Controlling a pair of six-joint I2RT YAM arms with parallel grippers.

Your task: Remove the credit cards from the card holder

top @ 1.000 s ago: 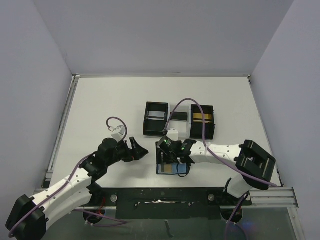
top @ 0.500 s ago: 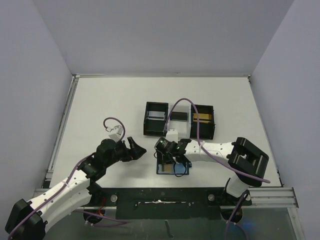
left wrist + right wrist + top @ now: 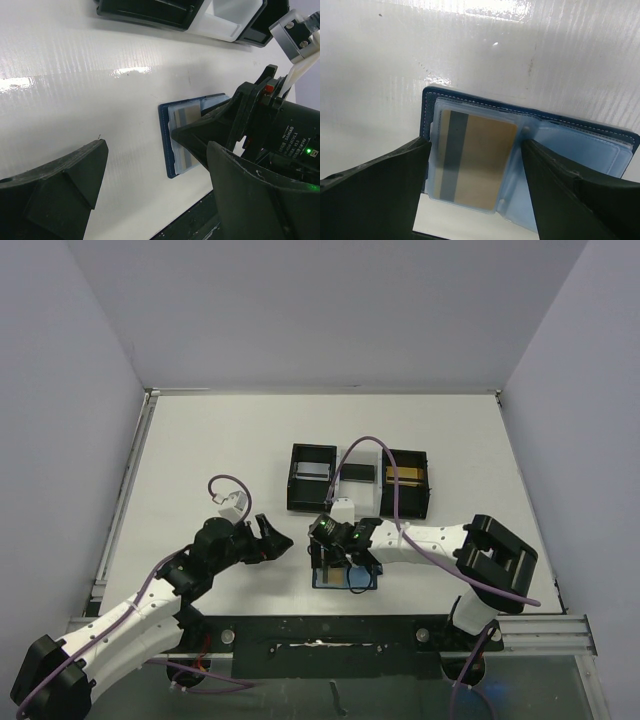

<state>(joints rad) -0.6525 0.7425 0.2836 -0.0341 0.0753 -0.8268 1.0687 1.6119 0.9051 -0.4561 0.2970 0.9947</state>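
L gripper (image 3: 268,538), lower left of centre in top view: jaws spread, nothing held, parked just left of the card holder (image 3: 350,582), prob. on standby to pin it. Card holder lies open flat on the table (image 3: 200,460), lower centre, near the arm bases. R gripper (image 3: 333,562) sits over it, fingers wide apart, straddling the gold card (image 3: 480,160) w/ dark stripe in its clear sleeve. No pinch yet; looks lined up for a grab. Upper centre: left black box (image 3: 313,478) w/ silver-grey card (image 3: 312,470), right black box (image 3: 405,498) w/ second gold card (image 3: 405,476). Likely drop spots.
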